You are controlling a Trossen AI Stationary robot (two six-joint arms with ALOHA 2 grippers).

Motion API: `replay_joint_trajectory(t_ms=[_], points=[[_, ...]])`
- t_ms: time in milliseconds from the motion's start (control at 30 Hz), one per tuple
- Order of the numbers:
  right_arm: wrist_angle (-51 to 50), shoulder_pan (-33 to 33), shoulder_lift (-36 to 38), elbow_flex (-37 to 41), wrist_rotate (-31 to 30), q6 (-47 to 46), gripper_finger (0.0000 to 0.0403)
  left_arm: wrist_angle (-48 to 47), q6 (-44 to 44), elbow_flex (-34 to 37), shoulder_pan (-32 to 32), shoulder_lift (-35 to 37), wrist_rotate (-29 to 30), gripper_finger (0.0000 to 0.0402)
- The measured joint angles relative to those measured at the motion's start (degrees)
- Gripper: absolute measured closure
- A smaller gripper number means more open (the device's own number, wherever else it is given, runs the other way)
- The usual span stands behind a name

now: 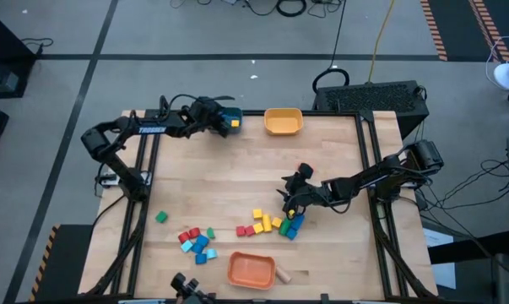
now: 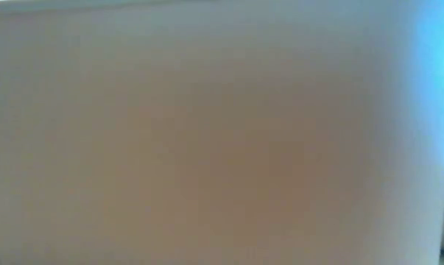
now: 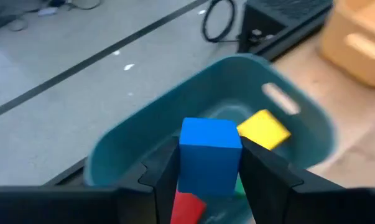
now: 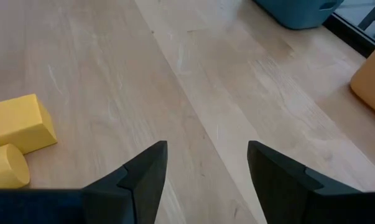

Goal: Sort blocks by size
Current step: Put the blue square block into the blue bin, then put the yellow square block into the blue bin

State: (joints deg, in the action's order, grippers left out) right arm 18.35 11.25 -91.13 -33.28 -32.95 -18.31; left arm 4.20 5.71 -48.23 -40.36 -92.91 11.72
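At the table's far left, my left gripper (image 1: 227, 121) hangs over a teal bowl (image 3: 137, 134), shut on a blue block (image 3: 209, 152). In that bowl lie a yellow block (image 3: 263, 129) and a red block (image 3: 187, 208). My right gripper (image 4: 207, 165) stands open, nothing between its fingers, just above the wood right of the middle (image 1: 293, 199). Close by it lies a cluster of blocks (image 1: 271, 222), yellow, red, green and blue. Another cluster (image 1: 197, 241), red and light blue, lies near the front left, with one green block (image 1: 160, 217) apart from it. My left gripper pinches the blue block between its two fingers (image 3: 165, 177), one on each of two opposite sides (image 3: 186, 165). The fingers slant down from the table's left. The block stands upright in the hold, lifted clear above the inside of the teal bowl.
A yellow bowl (image 1: 283, 121) stands at the far edge, right of the teal one. An orange bowl (image 1: 251, 268) sits at the near edge with a plain wood block (image 1: 284, 273) beside it. The low view is covered by a blurred surface.
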Motion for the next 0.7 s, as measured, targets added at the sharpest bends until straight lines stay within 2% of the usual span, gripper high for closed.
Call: replay_joint_trajectory(t_ms=[567,700], points=[[0.0,0.0,0.0,0.0,0.2,-0.3,0.0193,-0.1,-0.5,0.0,-0.6,0.0,0.5,0.0228],[0.4,0.1,0.0,0.0,2.7,1.1,0.0193,-0.5,-1.1,0.0,-0.6,0.0,-3.1,0.0227]])
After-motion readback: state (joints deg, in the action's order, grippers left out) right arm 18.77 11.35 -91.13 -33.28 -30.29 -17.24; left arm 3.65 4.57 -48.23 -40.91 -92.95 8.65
